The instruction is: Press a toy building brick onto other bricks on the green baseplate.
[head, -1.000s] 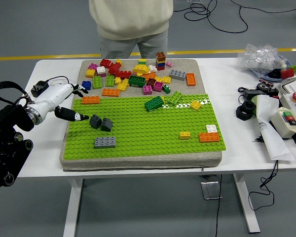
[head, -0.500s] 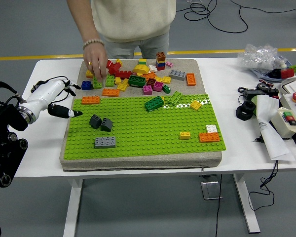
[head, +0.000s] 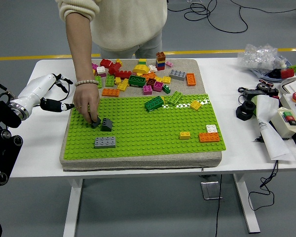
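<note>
Person's hand [head: 87,106] is covering one dark grey toy brick on the green studded baseplate [head: 143,131] near the table's left edge, beside another dark grey sloped brick [head: 107,124]. Robot's white left hand [head: 43,94] is hovering off the baseplate, fingers loosely spread, holding nothing.

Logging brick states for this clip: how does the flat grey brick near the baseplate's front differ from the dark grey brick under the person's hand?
The flat grey brick is lighter, longer and lies alone, untouched. The dark grey brick is darker, more compact and sits under the person's hand, whose fingers reach down onto it. Both rest on the green baseplate, on its left half.
</note>
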